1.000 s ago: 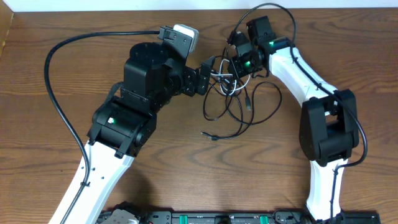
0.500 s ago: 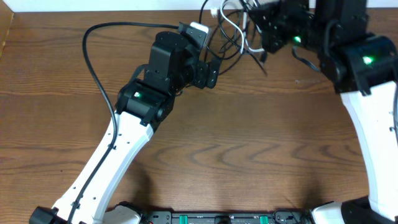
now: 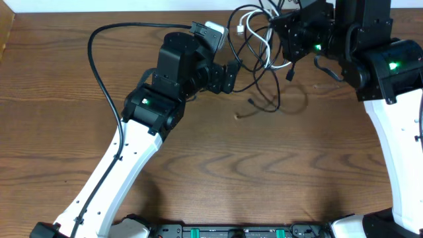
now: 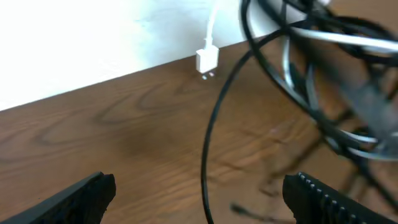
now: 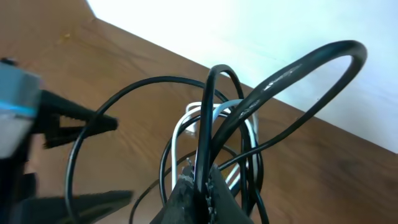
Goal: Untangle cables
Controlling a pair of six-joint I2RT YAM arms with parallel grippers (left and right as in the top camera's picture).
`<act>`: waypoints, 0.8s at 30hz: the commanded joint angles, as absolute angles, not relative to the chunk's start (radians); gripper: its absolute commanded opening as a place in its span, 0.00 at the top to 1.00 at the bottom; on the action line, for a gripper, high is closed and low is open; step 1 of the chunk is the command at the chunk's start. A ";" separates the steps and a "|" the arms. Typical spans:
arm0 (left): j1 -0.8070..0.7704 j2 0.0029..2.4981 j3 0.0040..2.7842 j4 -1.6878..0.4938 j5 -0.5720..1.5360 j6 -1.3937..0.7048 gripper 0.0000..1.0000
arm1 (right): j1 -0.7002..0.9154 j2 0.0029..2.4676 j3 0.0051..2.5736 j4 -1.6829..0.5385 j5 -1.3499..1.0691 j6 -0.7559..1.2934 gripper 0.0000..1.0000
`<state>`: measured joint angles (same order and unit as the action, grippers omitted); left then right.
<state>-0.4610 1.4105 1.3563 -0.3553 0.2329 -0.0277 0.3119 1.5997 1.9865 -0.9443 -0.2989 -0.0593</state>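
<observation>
1. At the far edge of the desk (image 3: 264,165), between the closed fingers of the right gripper (image 5: 198,186): cables (image 3: 261,46), pinched as one tangled bunch of black and white loops.
2. Below that gripper: black strands hanging loose, two free ends down near the wood.
3. Facing the bunch from close by: left gripper (image 3: 232,71), spread wide, gripping nothing.
4. Ahead of its fingertips: one black loop crossing the gap, not touching either finger.
5. Farther ahead, beyond that loop: white plug (image 4: 207,60), dangling on its cord.
</observation>
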 commanded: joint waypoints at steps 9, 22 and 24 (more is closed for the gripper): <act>-0.463 1.202 1.388 -0.376 0.276 -0.155 0.09 | 0.316 1.699 1.988 -0.920 -0.284 -0.068 0.99; -0.462 1.319 1.387 -0.368 0.260 -0.151 0.19 | 0.354 1.698 1.989 -0.881 -0.381 -0.057 0.99; -0.462 1.334 1.387 -0.361 0.229 -0.151 0.20 | 0.354 1.698 1.989 -0.873 -0.411 -0.057 0.99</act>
<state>-0.4610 1.3159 1.3636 -0.3729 0.2619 -0.1432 0.3447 1.7115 1.9831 -0.8898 -0.3489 -0.0593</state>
